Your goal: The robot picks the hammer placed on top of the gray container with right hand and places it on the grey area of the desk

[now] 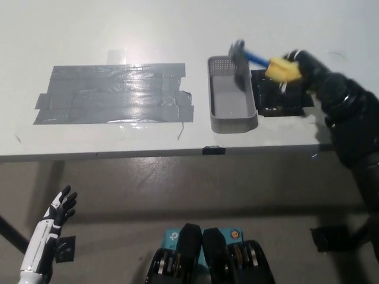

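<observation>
The white left hand (59, 207) rests low at the near left, below the worktop (284, 23) edge, fingers spread and holding nothing. On the worktop, the grey area (112, 94) of tape lies at left, and the gray container (232, 97) stands just right of it. Above the container's far end, the black right hand (299, 68) grasps the hammer (260, 62) by its yellow grip; the blurred head seems clear of the rim.

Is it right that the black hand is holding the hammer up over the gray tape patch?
Not quite. In the head view the right hand holds the hammer up over the gray container, not over the gray tape patch, which lies further left on the desk.
</observation>
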Controlling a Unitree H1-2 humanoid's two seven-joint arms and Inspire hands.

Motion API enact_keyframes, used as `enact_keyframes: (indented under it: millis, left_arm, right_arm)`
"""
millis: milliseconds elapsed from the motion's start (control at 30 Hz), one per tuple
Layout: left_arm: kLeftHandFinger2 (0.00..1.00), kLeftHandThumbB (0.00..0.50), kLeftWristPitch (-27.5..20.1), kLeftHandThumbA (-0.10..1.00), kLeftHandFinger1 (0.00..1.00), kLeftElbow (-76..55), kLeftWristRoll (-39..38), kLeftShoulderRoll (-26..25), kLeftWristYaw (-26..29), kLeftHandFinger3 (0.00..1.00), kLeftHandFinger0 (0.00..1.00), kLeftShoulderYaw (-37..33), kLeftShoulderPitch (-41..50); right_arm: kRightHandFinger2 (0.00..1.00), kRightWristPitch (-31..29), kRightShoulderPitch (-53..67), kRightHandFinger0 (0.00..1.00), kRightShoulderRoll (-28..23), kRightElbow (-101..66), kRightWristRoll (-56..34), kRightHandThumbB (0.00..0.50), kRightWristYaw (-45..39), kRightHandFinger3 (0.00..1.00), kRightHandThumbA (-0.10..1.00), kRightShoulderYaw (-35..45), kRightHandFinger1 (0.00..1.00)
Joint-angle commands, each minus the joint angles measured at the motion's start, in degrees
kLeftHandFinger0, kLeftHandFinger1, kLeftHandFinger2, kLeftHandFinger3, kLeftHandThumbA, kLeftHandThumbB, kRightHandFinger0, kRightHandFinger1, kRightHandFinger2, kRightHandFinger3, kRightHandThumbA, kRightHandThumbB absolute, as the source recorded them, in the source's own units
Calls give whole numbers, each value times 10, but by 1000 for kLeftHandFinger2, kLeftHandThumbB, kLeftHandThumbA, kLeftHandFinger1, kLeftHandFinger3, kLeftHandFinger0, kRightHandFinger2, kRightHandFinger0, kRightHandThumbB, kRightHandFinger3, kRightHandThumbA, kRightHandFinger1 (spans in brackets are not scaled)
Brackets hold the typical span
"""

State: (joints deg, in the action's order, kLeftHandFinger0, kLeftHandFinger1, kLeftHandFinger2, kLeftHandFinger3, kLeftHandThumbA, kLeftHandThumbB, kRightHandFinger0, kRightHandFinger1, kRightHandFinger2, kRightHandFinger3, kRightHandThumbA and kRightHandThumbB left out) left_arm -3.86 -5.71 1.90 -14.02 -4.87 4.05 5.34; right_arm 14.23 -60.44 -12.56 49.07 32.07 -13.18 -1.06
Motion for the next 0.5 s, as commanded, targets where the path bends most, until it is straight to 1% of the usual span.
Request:
enact_keyframes:
  millis: [0,33,67,133,167,200,233,267,300,333,367,400,433,467]
  left_arm:
    - [1000,325,-5,1000,1000,-11,2,-14,-2,1000,1000,7,-5]
    - [1000,322,-8,1000,1000,-9,6,-14,0,1000,1000,7,-6]
    - [1000,328,-9,1000,1000,-8,7,-15,-1,1000,1000,6,-6]
    - [1000,330,-11,1000,1000,-7,5,-15,-2,1000,1000,5,-6]
    - [1000,329,-11,1000,1000,-7,7,-15,-2,1000,1000,4,-6]
    - [1000,328,-14,1000,1000,-5,9,-15,-1,1000,1000,4,-7]
    - [1000,329,-15,1000,1000,-6,10,-15,-1,1000,1000,3,-7]
    - [1000,327,-12,1000,1000,-8,8,-15,-3,1000,1000,2,-6]
    - [1000,326,-11,1000,1000,-9,7,-15,-4,1000,1000,2,-7]
    - [1000,326,-12,1000,1000,-8,7,-15,-5,1000,1000,2,-8]
    - [1000,315,-12,1000,1000,-8,7,-16,-5,1000,1000,3,-8]
    - [1000,320,-13,1000,1000,-9,8,-17,-4,1000,1000,4,-7]
    - [1000,320,-13,1000,1000,-10,8,-17,-5,1000,1000,3,-8]
    - [1000,330,-10,1000,1000,-10,8,-17,-6,1000,1000,2,-8]
  right_arm:
    - [805,-12,-90,0,-6,-80,-42,139,42,879,-100,12,489]
    - [839,-2,-98,0,-4,-91,-37,138,42,936,-100,7,503]
    - [887,8,-105,33,-3,-99,-31,143,42,981,-100,1,552]
    - [894,19,-115,45,-2,-108,-18,137,40,933,-100,-14,537]
    - [873,17,-121,44,-2,-108,-13,143,43,871,-100,-22,520]
    - [824,24,-130,203,-1,-107,-3,146,45,825,-100,-33,497]
    - [751,32,-133,392,0,-112,1,147,47,767,-100,-39,424]
    - [683,35,-137,327,2,-116,-2,148,47,729,-100,-41,320]
    - [660,37,-141,251,4,-117,-6,133,46,738,-100,-42,228]
    - [650,40,-144,199,5,-118,-10,125,45,750,-100,-43,158]
    - [652,41,-151,122,8,-113,-15,122,42,760,-100,-45,121]
    - [750,39,-160,5,13,-105,-22,126,38,824,-100,-45,135]
    - [818,33,-168,0,15,-94,-25,137,38,850,-100,-47,224]
    - [826,29,-172,0,18,-87,-29,152,37,849,-100,-47,328]
